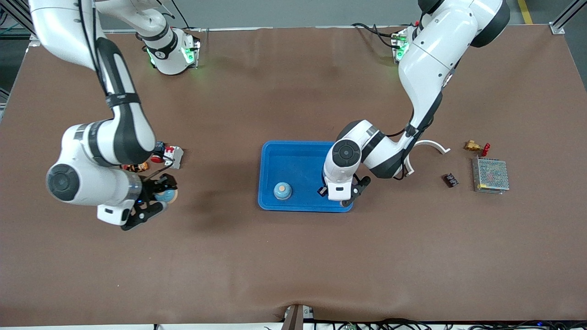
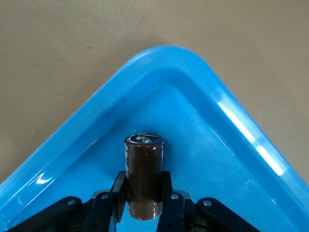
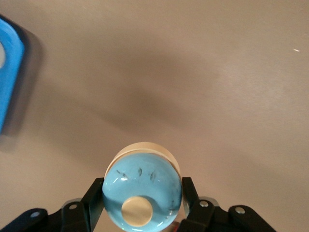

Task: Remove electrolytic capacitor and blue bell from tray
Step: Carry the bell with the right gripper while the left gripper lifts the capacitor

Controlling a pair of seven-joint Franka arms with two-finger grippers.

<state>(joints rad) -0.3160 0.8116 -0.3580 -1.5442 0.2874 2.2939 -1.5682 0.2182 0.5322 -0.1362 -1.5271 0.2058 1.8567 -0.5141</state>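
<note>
My left gripper [image 1: 343, 195] is shut on a dark brown cylindrical capacitor [image 2: 144, 174]. It holds the capacitor on its side in the blue tray [image 1: 298, 158], at the corner nearest the front camera toward the left arm's end. In the left wrist view the pads [image 2: 119, 191] clamp the capacitor's sides over the tray's rounded corner [image 2: 169, 58]. My right gripper [image 1: 159, 199] is shut on a light blue bell with a cream button [image 1: 166, 196], held over the bare table toward the right arm's end. The bell also shows in the right wrist view [image 3: 142, 191]. A second blue bell [image 1: 283, 190] sits in the tray.
A red and white part [image 1: 170, 155] and an orange part [image 1: 135, 167] lie beside the right gripper. Toward the left arm's end lie a white curved piece [image 1: 431, 145], a brass fitting [image 1: 473, 146], a small black part [image 1: 450, 179] and a mesh-covered box [image 1: 490, 175].
</note>
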